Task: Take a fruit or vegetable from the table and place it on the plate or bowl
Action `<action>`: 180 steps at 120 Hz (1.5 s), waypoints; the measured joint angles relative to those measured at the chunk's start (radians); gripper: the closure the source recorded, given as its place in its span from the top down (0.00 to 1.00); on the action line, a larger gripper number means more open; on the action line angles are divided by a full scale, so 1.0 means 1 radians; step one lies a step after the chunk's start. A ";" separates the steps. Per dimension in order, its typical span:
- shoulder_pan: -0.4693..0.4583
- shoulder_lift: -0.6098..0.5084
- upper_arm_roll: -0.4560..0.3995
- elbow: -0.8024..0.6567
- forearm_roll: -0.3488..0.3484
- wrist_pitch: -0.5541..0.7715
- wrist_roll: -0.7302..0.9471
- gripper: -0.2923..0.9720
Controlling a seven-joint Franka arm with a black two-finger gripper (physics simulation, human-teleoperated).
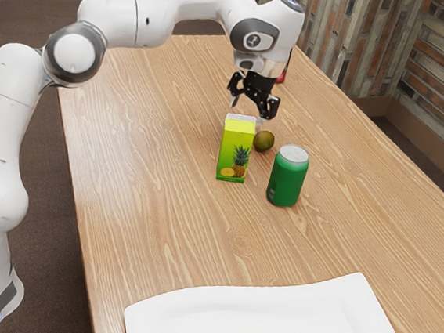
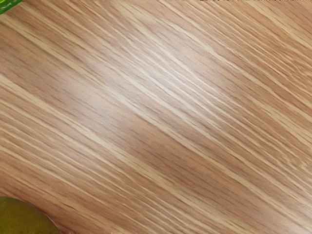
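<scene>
- Holding the jaws spread and empty, hovering up behind the lime (image 1: 263, 140) and off to one side.
- Sitting on the bench (image 1: 156, 220), far from the plate (image 1: 260, 320), just beside the juice carton (image 1: 234, 148) on the exterior view's right, near the can (image 1: 287, 176).
- Judging it light, firm, round, likely rolling; closing across its widest middle.

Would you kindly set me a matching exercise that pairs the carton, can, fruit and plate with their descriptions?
Things:
1. carton
2. can
3. fruit
4. plate

Descriptions:
A. white, flat, nearest the camera
B. small, round, olive-green
C. dark green with a silver top
D. yellow-green with a pineapple picture

Pairs: 1-D, 2-C, 3-B, 4-A
</scene>
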 joint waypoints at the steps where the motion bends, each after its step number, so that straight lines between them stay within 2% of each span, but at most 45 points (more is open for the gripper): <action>1: 0.000 0.000 -0.001 0.000 -0.005 0.002 0.000 0.77; 23: 0.045 0.001 -0.006 0.001 -0.179 0.058 0.022 0.77; 40: 0.090 0.004 -0.001 0.000 -0.230 0.079 0.043 0.77; 60: 0.099 0.005 0.004 -0.001 -0.223 0.089 0.049 0.77; 97: 0.091 0.002 0.015 -0.002 -0.111 0.089 0.000 0.77; 112: 0.100 0.003 0.017 -0.001 -0.102 0.084 -0.025 0.77; 124: 0.162 0.004 0.015 -0.001 -0.102 0.070 -0.041 0.77; 133: 0.169 0.003 0.014 -0.001 -0.102 0.063 -0.051 0.77; 138: 0.150 0.002 0.013 -0.001 -0.102 0.061 -0.056 0.77; 159: -0.076 0.007 0.005 -0.002 -0.104 0.047 -0.075 0.77; 180: -0.114 0.010 0.003 -0.004 -0.102 0.029 -0.088 0.77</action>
